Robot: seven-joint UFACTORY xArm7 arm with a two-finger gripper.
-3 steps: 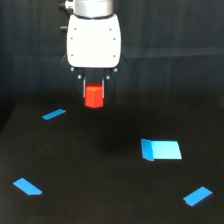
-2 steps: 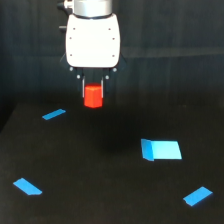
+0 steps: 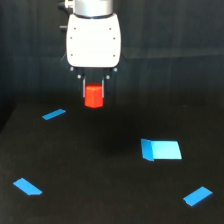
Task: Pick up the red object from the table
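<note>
The red object (image 3: 93, 96), a small bright red-orange stubby block, hangs between the fingers of my gripper (image 3: 93, 95), clear above the black table (image 3: 100, 175). The gripper is shut on it, under the white gripper body (image 3: 93, 39) at the upper middle of the exterior view. The fingers show only as pale strips at the block's sides. A faint shadow lies on the table below and to the exterior view's right of the block.
Several flat blue pieces lie on the table: a thin one (image 3: 54, 114) at the exterior view's left, a larger rectangle (image 3: 161, 149) at the right, one (image 3: 27, 186) at front left, one (image 3: 198, 196) at front right.
The gripper has stayed at the same height with the red object still held in it. The blue pieces have not moved.
</note>
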